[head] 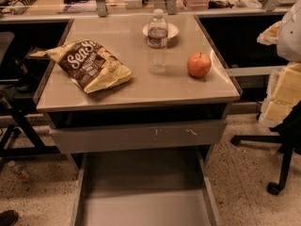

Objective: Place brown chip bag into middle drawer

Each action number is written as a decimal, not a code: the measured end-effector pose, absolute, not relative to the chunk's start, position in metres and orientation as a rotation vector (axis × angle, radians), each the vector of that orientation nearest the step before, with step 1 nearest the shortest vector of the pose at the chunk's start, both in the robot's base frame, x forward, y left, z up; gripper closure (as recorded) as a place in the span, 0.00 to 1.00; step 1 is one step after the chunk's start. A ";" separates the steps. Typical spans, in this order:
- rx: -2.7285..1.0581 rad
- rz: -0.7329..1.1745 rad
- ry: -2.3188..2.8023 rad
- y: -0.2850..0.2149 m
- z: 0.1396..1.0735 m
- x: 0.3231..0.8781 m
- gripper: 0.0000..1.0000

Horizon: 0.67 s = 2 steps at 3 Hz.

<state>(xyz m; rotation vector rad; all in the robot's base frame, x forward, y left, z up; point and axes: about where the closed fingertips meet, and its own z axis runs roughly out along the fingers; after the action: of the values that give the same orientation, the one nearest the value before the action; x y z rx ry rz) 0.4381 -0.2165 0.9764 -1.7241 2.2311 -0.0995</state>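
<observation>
The brown chip bag [88, 65] lies flat on the left part of the desk top [141, 86], its white script lettering facing up. The middle drawer [141, 204] is pulled out below the desk, its smooth grey floor bare. My gripper [270, 33] is at the far right edge of the view, beside the white arm [290, 32]. It hangs off the desk's right side, well above its top and far from the bag, and holds nothing that I can see.
A red apple [199, 64] sits on the right of the desk. A clear water bottle [157, 41] stands in the middle, with a small white dish [173, 30] behind it. A grey drawer front with pale scratches [141, 135] sits above the open drawer. An office chair [282, 140] stands at right.
</observation>
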 end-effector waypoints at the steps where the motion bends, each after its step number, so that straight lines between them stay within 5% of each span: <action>1: -1.720 -0.115 2.223 -0.212 0.977 0.436 0.00; 2: -1.753 -0.074 2.185 -0.161 0.975 0.414 0.00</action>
<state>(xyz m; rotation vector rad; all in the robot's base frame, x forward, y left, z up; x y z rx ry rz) 0.4136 -0.1614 0.9750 -1.7525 2.1853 -0.0744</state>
